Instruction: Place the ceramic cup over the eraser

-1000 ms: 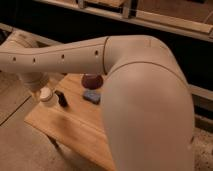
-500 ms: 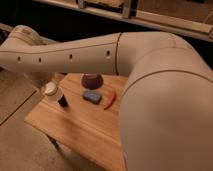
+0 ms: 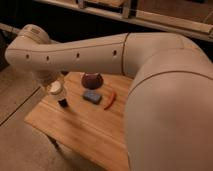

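1. the big white arm (image 3: 90, 50) is stretching across the scene from 3 o'clock toward 9 o'clock, and its wrist is bending down over the left end of the wooden table (image 3: 85, 131).
2. the gripper (image 3: 52, 83) is hanging under that wrist, at about 10 o'clock from the table's middle, mostly tucked behind the arm.
3. the gripper is clenching the ceramic cup (image 3: 56, 89), and the cup's round pale end is facing up toward me.
4. the cup is sitting right at the top of the eraser (image 3: 62, 102), slightly toward 11 o'clock of it; i cannot tell whether the two are touching.
5. the eraser is standing on the table as a small black block, and its lower part is showing below the cup.
6. a dark maroon bowl (image 3: 91, 79) is resting at 2 o'clock from the eraser, near the far edge.
7. a blue pad (image 3: 92, 96) is lying at 3 o'clock from the eraser, apart from it.
8. a red chili-shaped item (image 3: 110, 100) is lying just beside the pad, at its 3 o'clock.
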You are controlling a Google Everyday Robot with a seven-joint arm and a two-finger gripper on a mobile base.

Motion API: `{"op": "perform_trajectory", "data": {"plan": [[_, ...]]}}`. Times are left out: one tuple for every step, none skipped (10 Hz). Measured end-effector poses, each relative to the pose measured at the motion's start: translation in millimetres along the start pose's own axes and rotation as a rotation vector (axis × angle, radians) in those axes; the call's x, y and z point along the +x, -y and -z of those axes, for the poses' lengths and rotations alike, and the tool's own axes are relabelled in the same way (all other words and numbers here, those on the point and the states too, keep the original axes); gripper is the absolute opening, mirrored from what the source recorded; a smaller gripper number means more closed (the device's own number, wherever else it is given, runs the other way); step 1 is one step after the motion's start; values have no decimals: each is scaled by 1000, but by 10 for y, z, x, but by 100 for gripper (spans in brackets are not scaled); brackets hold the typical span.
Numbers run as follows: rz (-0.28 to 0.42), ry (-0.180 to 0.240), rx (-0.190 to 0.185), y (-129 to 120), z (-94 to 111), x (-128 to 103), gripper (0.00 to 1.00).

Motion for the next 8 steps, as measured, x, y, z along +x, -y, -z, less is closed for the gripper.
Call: {"op": "perform_trajectory", "data": {"plan": [[-3, -1, -1, 28, -16, -9, 0], [-7, 0, 0, 78, -32, -45, 0], [-8, 0, 0, 102, -40, -63, 0], [-9, 1, 0, 129, -49, -81, 0], [-8, 8, -6, 148, -63, -118, 0], [-3, 19, -20, 143, -80, -164, 0], [2, 31, -35, 142, -94, -206, 0], [7, 42, -49, 142, -100, -242, 0]]}}
